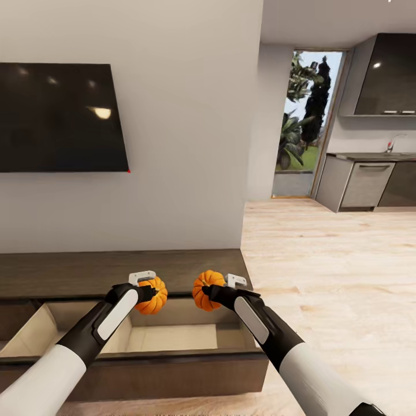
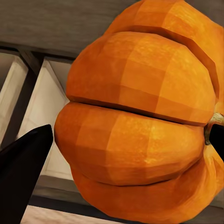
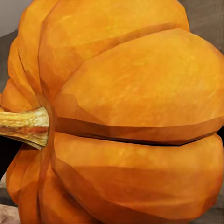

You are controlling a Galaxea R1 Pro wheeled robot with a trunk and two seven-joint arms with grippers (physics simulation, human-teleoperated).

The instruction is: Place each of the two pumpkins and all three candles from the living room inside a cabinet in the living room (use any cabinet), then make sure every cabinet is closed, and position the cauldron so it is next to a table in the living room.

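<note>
I have a pumpkin clamped in my left gripper, another in my right gripper; both arms reach forward over the open drawer.

Light: bright, even, daylight from the glass door | Glare: soft ceiling-light spots on the dark TV screen and upper kitchen unit | Shadows: faint, inside the open drawer | Focus: head view sharp; wrist close-ups show faceted, flat-shaded pumpkin surfaces.
</note>
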